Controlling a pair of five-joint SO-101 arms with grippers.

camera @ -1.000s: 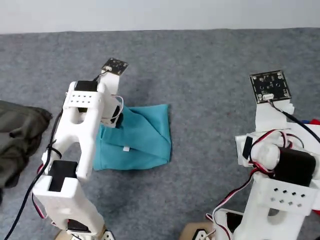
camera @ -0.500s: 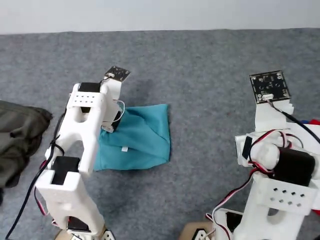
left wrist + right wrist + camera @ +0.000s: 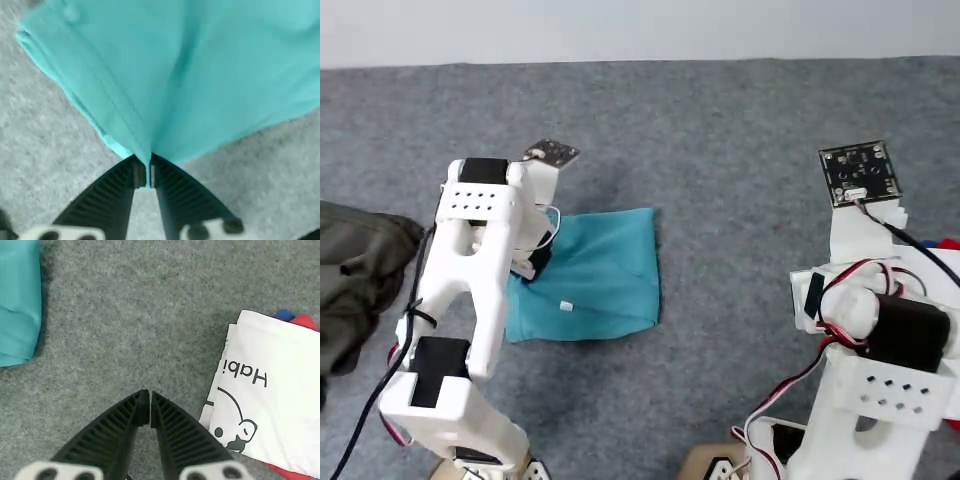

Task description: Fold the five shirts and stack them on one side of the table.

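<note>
Soft, even light is falling from overhead across the grey felt-covered table [image 3: 740, 180]. The folded teal cotton shirt [image 3: 17, 300] is throwing a narrow dark shadow along its edge; a fainter patch is lying just beyond it.

The left pincer [image 3: 143, 173], clamped on the teal shirt [image 3: 605, 270], has pulled leftward, flattening its fold.

So on the table [image 3: 720, 150], the folded shirt [image 3: 605, 270] sits left of centre in the high view. The left hand [image 3: 143, 175] is at its left edge, pinched onto the fabric. The crumpled shirt [image 3: 355, 270] is at the far left edge and the stack of shirts [image 3: 270, 405] at the right edge. The right hand [image 3: 145, 410] hangs over the table between folded shirt and stack.
</note>
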